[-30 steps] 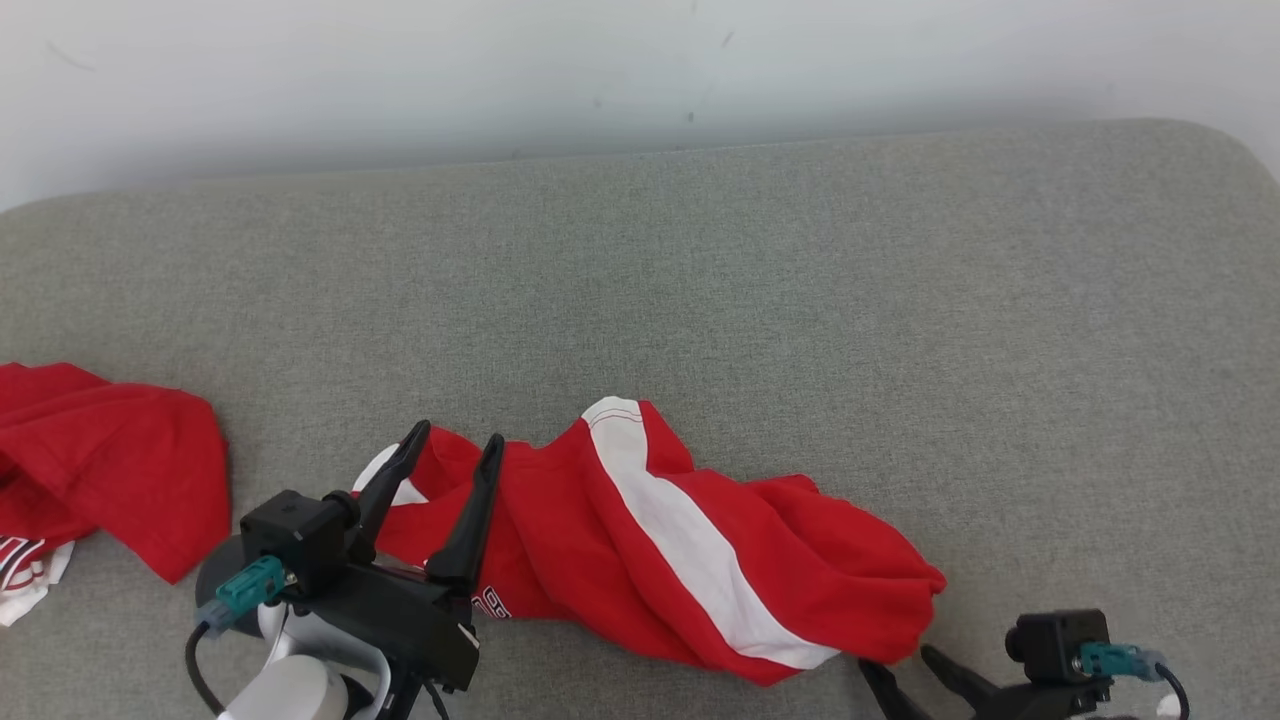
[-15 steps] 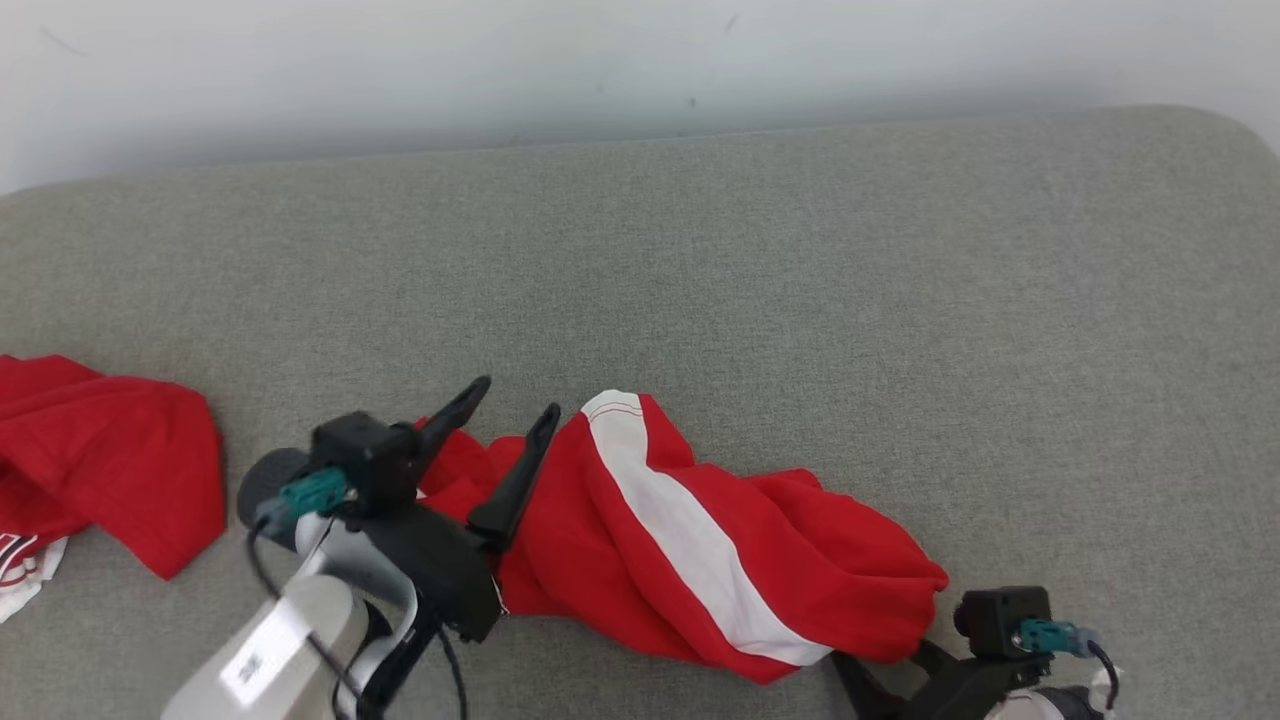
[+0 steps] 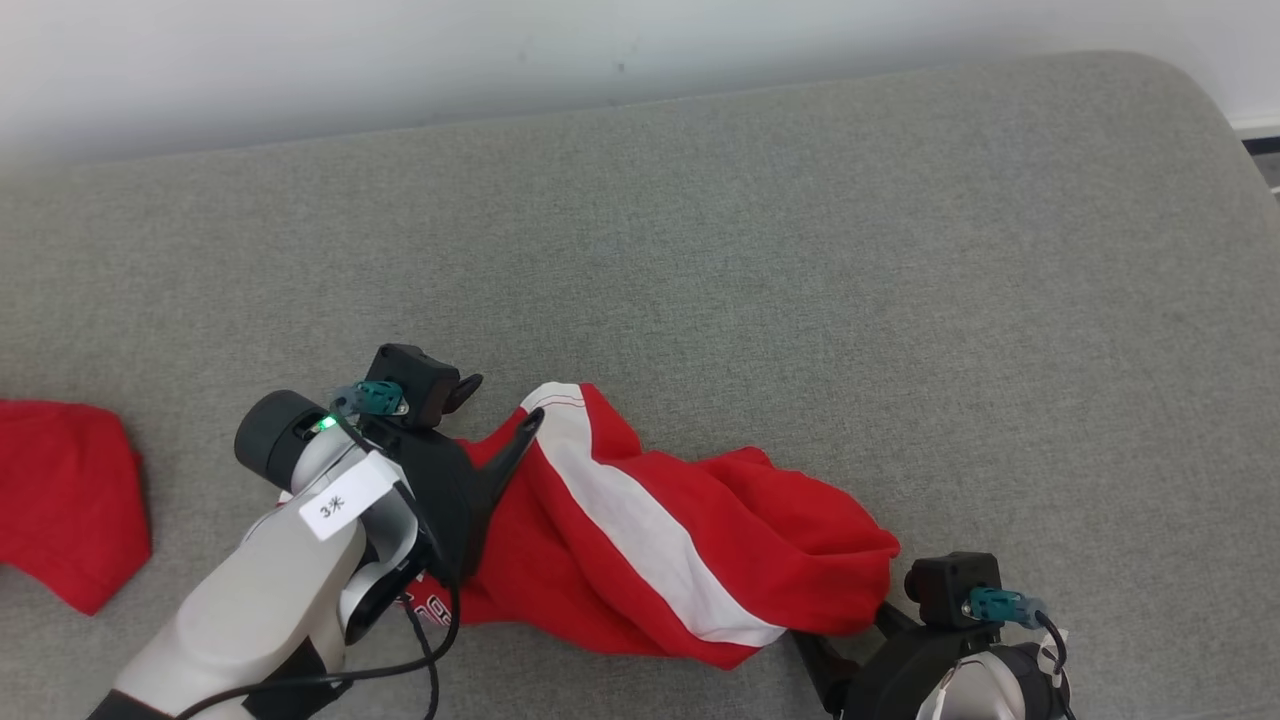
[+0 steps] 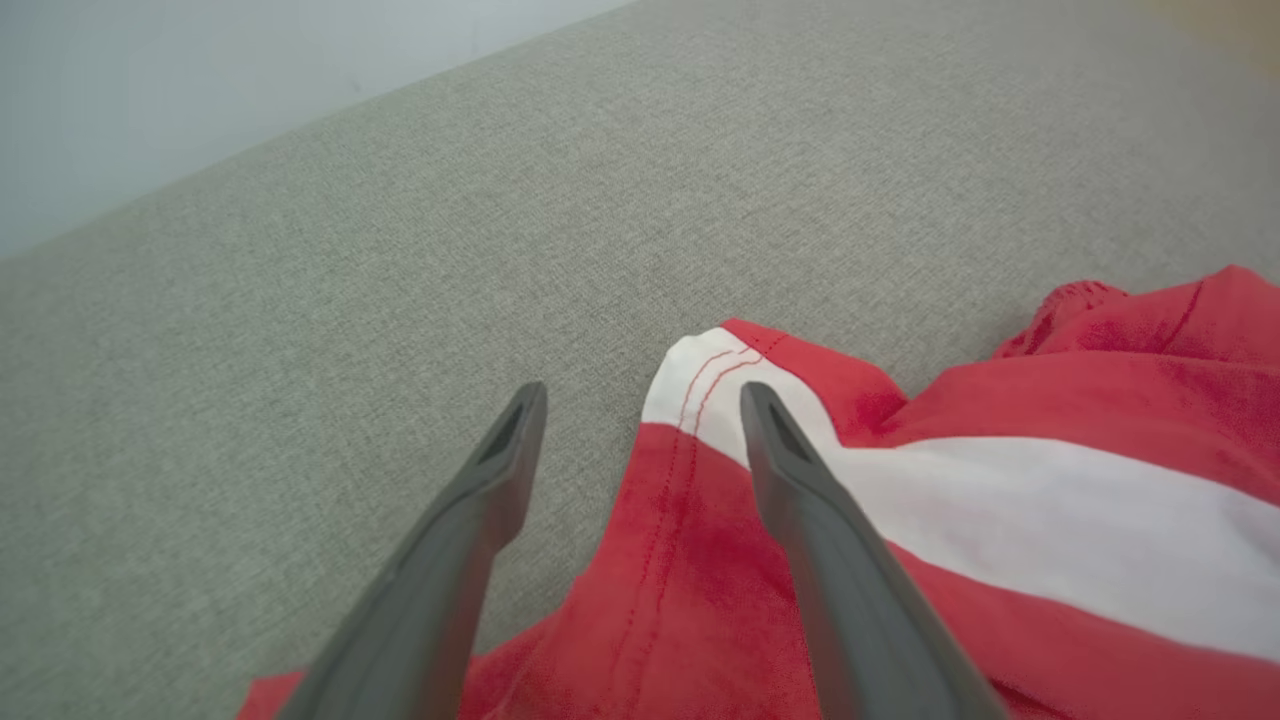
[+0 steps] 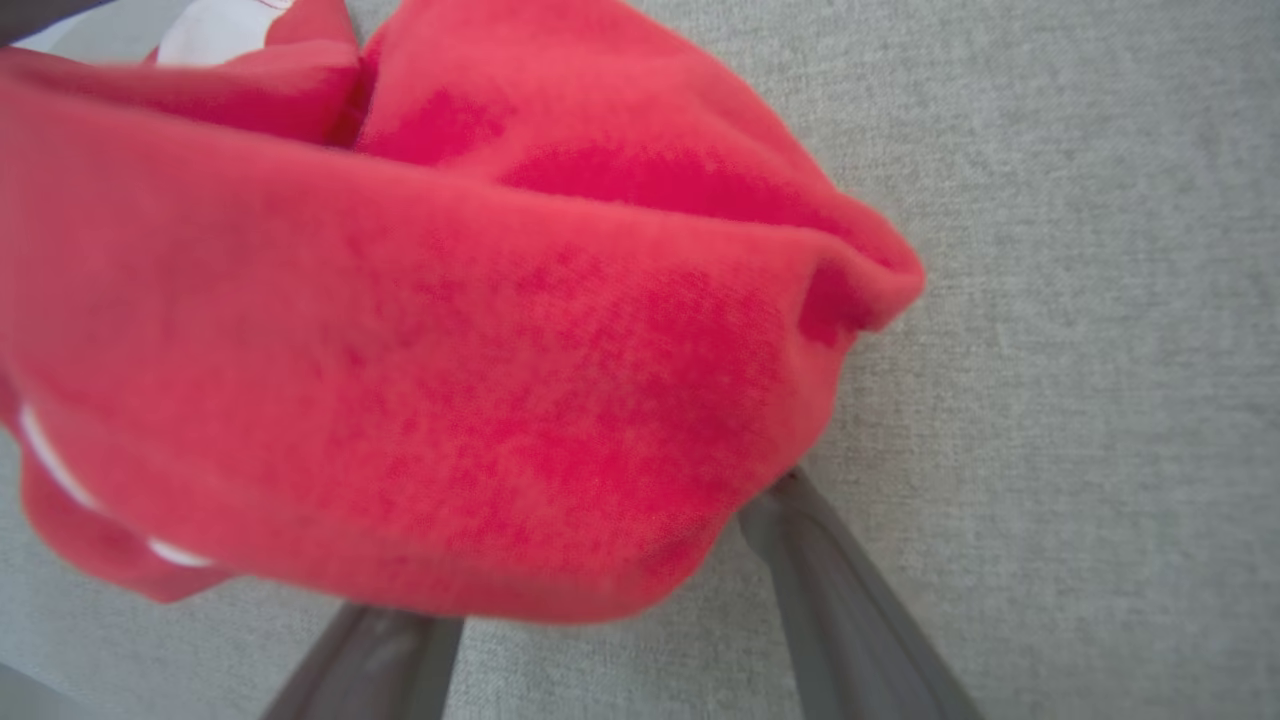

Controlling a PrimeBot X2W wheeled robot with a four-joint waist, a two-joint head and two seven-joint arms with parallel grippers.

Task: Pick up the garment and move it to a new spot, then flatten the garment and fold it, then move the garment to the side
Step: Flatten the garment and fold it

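So the garment (image 3: 660, 540), a red thing with a wide white stripe, was lying crumpled on the grey cushion (image 3: 800, 250), toward the near edge and roughly in the middle. In the head view its long axis ran on a diagonal. The stitched hem end with the white stripe pointed up and left, and the bunched plain-red end pointed down and right. The stripe followed that same diagonal. Some lettering peeked out along the near-left edge, but I couldn't read it.

The left gripper (image 3: 503, 402) sat at the hem end with its jaws spread wide. In the left wrist view one finger was over bare cushion and the other lay across the white stripe, so the hem corner sat between them. I couldn't tell if it was touching the fabric.

The right gripper (image 3: 845, 635) was at the opposite end, jaws also wide and not clamped on anything. In the right wrist view the red bunch covered one fingertip, and the other tip sat right at the fabric's edge.

A second red cloth (image 3: 70, 500) lay well apart, off at the far left.
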